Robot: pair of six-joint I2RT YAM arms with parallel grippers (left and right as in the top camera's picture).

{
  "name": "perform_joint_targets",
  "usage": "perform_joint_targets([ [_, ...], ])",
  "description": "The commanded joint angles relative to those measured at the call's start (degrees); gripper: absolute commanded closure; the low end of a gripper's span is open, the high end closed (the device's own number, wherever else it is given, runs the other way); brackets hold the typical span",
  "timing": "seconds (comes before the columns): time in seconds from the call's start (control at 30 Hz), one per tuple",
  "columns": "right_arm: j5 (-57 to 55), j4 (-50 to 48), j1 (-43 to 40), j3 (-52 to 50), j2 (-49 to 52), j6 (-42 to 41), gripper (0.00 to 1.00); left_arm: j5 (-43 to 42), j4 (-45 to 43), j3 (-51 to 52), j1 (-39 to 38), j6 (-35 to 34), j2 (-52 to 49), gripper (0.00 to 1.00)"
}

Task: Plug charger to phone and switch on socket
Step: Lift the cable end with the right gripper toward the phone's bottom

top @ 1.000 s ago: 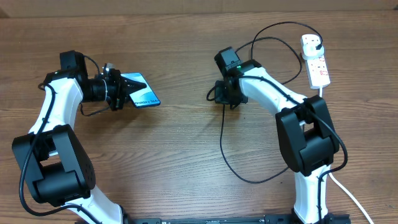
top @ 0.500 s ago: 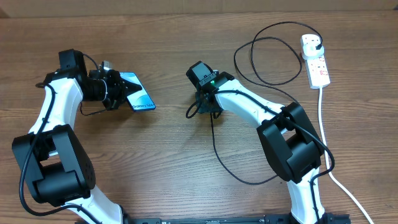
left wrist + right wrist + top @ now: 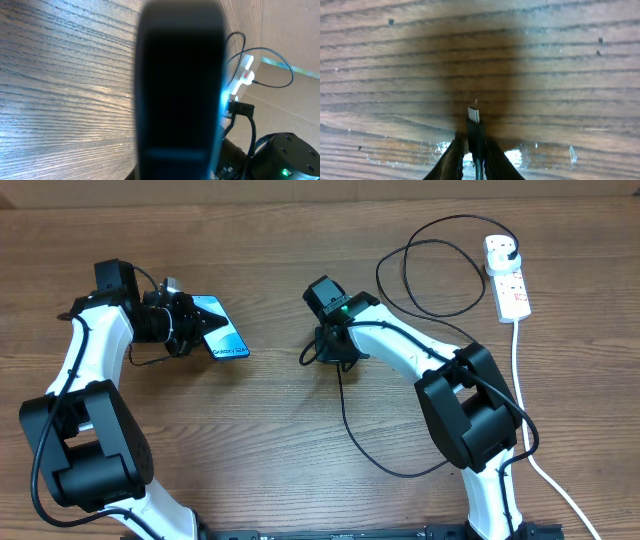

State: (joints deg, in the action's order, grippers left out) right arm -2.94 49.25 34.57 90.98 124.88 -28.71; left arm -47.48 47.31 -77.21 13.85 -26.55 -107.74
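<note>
Charger (image 3: 475, 130) tip sticks out forward, pinched between fingers of the right claw (image 3: 472, 146).

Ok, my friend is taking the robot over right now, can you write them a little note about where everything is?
Left gripper: shut on the phone, at the left side of the table, screen lit.
Right gripper: shut on the charger just behind its connector tip, mid-table, low over the wood.
Socket: far right corner, with the charger's other end plugged into it.
Done: phone and charger tip are both gripped.
Left: the tip and phone are apart, so bring them together, push the tip in, then press the socket's switch. Whether the switch is on cannot be seen.
</note>
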Motion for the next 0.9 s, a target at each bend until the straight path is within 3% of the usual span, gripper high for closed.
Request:
perform_joint_targets([
  [0.0, 3.08, 0.81, -0.66, -1.01, 3.19, -1.57, 0.95, -0.96, 0.02, -0.15, -0.17, 1.46, 1.16, 0.96],
  [0.17, 3.28, 0.61, -1.27, -0.55, 2.75, -1.05, 0.96, -1.03, 0.07, -0.15, -0.17, 1.49, 1.16, 0.96],
  [0.23, 6.25, 0.44, -1.60, 0.07, 1.33, 2.95, 0.96, -1.01, -0.04, -0.15, -0.17, 1.49, 1.16, 0.96],
  [0.33, 17.25, -1.05, -2.32, 0.39, -2.67, 12.02, 0.96, -3.61, -1.40, -0.17, 0.02, 1.92, 1.16, 0.96],
  [0.43, 32.63, -1.62, -3.67, 0.61, -7.85, 20.39, 0.96, -14.27, -6.27, -0.20, 0.33, 2.80, 1.16, 0.96],
  [0.53, 40.52, -1.36, -5.05, 0.61, -12.26, 21.64, 0.96, -20.90, -10.91, -0.42, 0.39, 1.97, 1.16, 0.96],
  [0.87, 65.44, -1.36, -6.69, 0.59, -17.20, 23.21, 0.96, -24.02, -14.58, -7.10, 0.37, 1.70, 1.16, 0.96],
])
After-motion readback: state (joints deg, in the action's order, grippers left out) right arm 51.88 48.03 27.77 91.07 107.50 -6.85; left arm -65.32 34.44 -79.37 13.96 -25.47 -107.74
